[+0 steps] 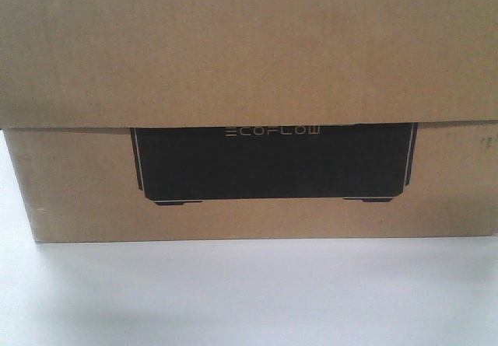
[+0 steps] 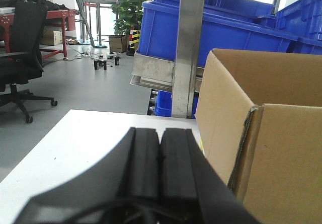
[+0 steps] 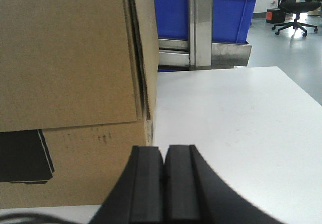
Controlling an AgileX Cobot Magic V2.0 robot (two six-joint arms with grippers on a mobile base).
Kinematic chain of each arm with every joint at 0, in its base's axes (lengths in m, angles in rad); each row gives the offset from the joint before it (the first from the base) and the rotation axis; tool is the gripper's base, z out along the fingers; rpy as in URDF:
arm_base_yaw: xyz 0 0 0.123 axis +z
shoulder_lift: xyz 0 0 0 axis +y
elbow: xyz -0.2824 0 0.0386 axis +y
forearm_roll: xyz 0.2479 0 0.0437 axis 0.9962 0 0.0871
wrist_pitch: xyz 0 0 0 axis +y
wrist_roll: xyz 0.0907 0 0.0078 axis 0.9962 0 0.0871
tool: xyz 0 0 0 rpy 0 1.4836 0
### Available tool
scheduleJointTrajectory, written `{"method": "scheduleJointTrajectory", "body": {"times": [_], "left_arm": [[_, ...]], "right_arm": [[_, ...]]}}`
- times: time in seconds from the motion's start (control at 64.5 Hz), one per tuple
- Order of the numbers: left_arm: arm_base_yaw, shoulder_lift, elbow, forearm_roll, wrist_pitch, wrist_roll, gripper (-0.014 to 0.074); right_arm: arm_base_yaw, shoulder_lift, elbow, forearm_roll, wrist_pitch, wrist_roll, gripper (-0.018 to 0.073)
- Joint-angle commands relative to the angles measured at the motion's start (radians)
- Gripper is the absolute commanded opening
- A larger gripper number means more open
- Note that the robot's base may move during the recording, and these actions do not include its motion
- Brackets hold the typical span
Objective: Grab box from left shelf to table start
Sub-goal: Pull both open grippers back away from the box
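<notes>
A brown cardboard box (image 1: 249,58) with a black ECOFLOW print stands on the white table (image 1: 249,291) and fills the front view. In the left wrist view the box (image 2: 282,148) is to the right of my left gripper (image 2: 161,133), with its front flap folded down. My left gripper is shut and empty, just above the table. In the right wrist view the box (image 3: 70,73) is to the left of my right gripper (image 3: 163,151). My right gripper is shut and empty, close to the box's corner.
A metal shelf post (image 2: 186,48) with blue bins (image 2: 166,30) stands behind the table; it also shows in the right wrist view (image 3: 200,22). A black office chair (image 2: 20,48) is on the floor at left. Another chair (image 3: 294,5) is at far right.
</notes>
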Motion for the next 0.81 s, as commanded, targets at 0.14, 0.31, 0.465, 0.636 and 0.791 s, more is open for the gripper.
{"method": "scheduleJointTrajectory", "body": {"times": [0.14,0.31,0.465,0.636,0.791], "left_arm": [[0.001,0.011,-0.03,0.004,-0.084,-0.001,-0.0091],[0.001,0.011,-0.03,0.004,-0.084,-0.001,-0.0091],[0.001,0.008,-0.012,0.01,-0.088,-0.005,-0.009],[0.001,-0.053,0.084,0.252,-0.072,-0.112,-0.009],[-0.001,-0.181,0.212,0.274,-0.072,-0.299,-0.009]], "right_arm": [[-0.006,-0.014,-0.018,0.0,-0.093,-0.007,0.005],[-0.006,-0.014,-0.018,0.0,-0.093,-0.007,0.005],[-0.006,-0.014,-0.018,0.0,-0.093,-0.007,0.005],[-0.006,-0.014,-0.018,0.0,-0.093,-0.007,0.005],[-0.006,-0.014,-0.018,0.0,-0.093,-0.007,0.005]]}}
